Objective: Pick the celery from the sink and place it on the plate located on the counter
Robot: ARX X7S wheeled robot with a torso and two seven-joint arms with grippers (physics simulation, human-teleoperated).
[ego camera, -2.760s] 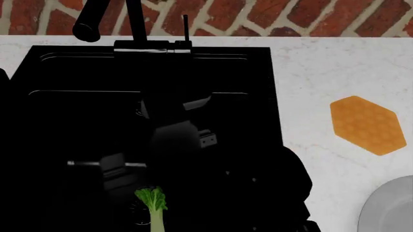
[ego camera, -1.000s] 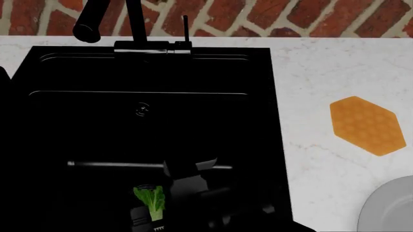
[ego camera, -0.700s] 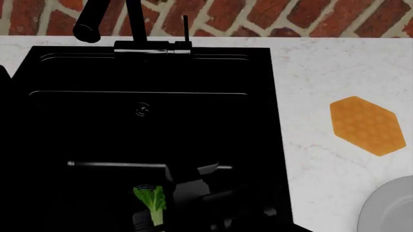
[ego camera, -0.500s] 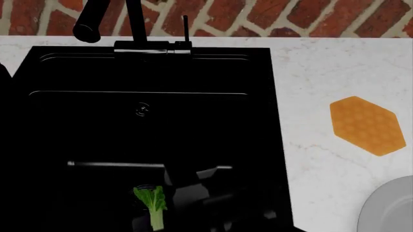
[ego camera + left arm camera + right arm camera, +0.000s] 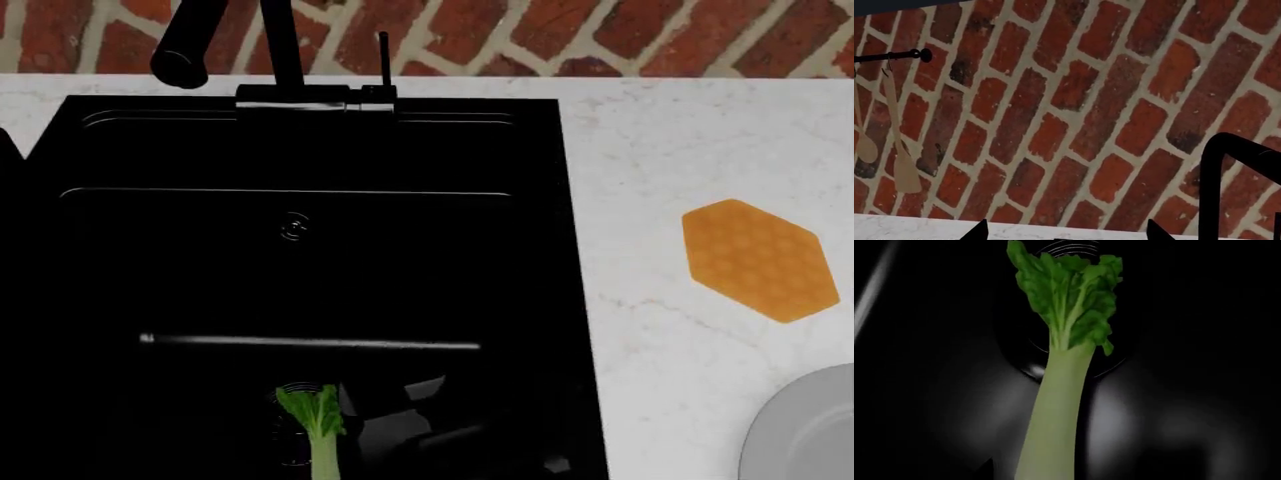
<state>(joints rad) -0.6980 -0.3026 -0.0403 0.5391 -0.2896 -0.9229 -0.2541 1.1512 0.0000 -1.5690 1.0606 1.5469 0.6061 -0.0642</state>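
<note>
The celery (image 5: pixel 316 432) lies on the floor of the black sink (image 5: pixel 534 150), at its near edge, leaves pointing to the far side. In the right wrist view its pale stalk (image 5: pixel 1054 420) runs out from between the jaws, and its leaves lie over the round drain (image 5: pixel 1033 370). My right gripper (image 5: pixel 1054 475) is low in the sink and straddles the stalk. One dark fingertip (image 5: pixel 985 469) shows, apart from the stalk; the other is lost in the black. In the head view this gripper (image 5: pixel 387 425) sits just right of the celery. The grey plate (image 5: pixel 807 432) is on the counter (image 5: pixel 667 150) at near right. My left gripper (image 5: pixel 1067 235) is open and faces the brick wall.
An orange hexagonal pad (image 5: pixel 761 258) lies on the counter beyond the plate. The black faucet (image 5: pixel 200 40) stands at the sink's back rim. Wooden utensils (image 5: pixel 894 150) hang from a rail on the brick wall.
My right gripper has moved from the sink's middle toward its near edge and lower, ending beside and around the celery's stalk. The celery has stayed in place.
</note>
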